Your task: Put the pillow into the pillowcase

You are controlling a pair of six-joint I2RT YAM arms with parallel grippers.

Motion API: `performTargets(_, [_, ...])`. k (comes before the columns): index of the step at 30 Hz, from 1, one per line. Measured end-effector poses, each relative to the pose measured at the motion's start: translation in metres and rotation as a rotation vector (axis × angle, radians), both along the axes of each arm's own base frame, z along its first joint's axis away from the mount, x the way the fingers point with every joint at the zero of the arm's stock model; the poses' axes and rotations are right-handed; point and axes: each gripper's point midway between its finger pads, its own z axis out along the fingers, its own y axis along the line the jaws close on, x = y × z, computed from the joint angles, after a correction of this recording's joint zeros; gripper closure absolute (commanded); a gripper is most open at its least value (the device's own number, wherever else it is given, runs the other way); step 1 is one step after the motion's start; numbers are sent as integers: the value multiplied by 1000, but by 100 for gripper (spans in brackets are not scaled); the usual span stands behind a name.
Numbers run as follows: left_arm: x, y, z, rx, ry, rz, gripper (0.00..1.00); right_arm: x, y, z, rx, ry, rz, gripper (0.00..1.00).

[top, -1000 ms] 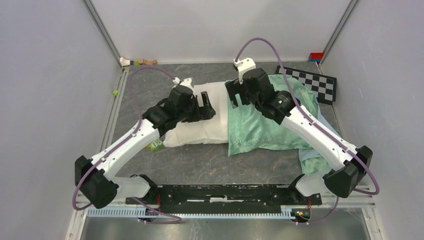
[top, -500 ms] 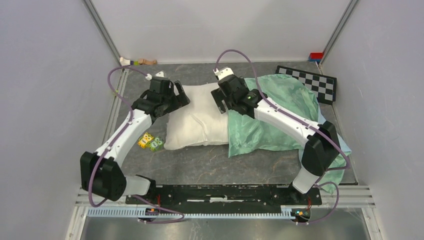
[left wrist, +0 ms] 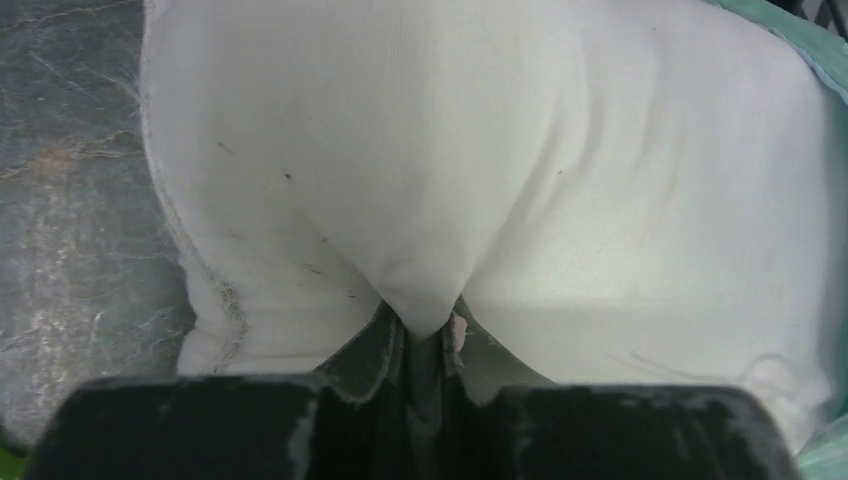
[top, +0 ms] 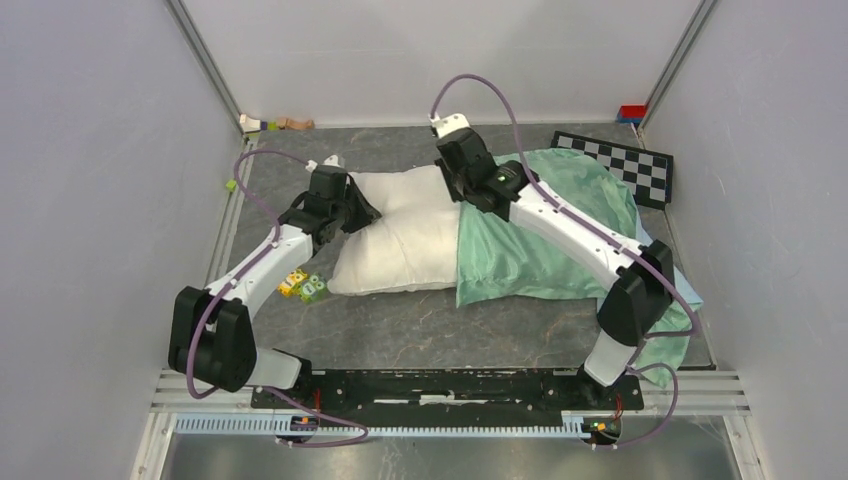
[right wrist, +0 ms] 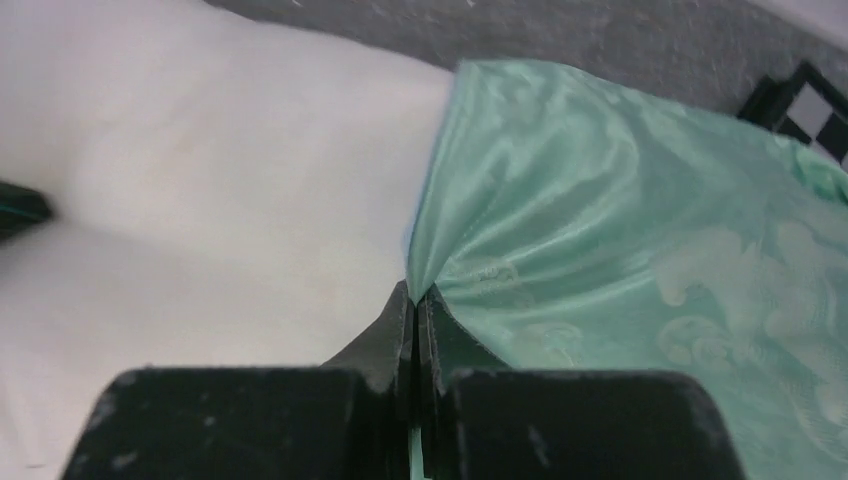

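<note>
The off-white pillow [top: 395, 235] lies across the middle of the table, its right part inside the mint-green pillowcase [top: 545, 235]. At the pillow's left end my left gripper [top: 362, 212] is shut on a pinched fold of it; the wrist view shows that fold of the pillow [left wrist: 480, 170] drawn between the left gripper's [left wrist: 425, 330] jaws. My right gripper [top: 462, 192] sits at the far corner of the case's open edge, shut on the fabric. The right wrist view has the pillowcase [right wrist: 620, 230] hem pinched in the right gripper [right wrist: 415, 295], with the pillow [right wrist: 200, 190] beside it.
Small coloured blocks [top: 303, 286] lie by the pillow's near left corner. A checkerboard [top: 625, 165] sits at the back right, partly under the case. Small toys [top: 272, 124] rest against the back wall. Metal rails border the table on both sides.
Both grippers went from open to shut. The left one settled at the pillow's left end and pinched it. The right one shifted slightly back and closed on the pillowcase edge.
</note>
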Motion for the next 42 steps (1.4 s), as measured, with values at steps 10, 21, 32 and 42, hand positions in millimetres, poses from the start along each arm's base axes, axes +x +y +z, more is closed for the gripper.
performTargets(10, [-21,-33,24,-19,-56,-17,98,-31,136,64,120,-55,254,100])
performTargets(21, [-39,-30,30,-83,-56,55,98,-53,82,30,67,-26,203,17])
performTargets(32, [-40,-25,32,-81,-66,68,98,-160,-14,18,152,-138,153,14])
performTargets(42, [-46,-20,32,-70,-57,74,98,-170,-57,-76,36,-94,54,2])
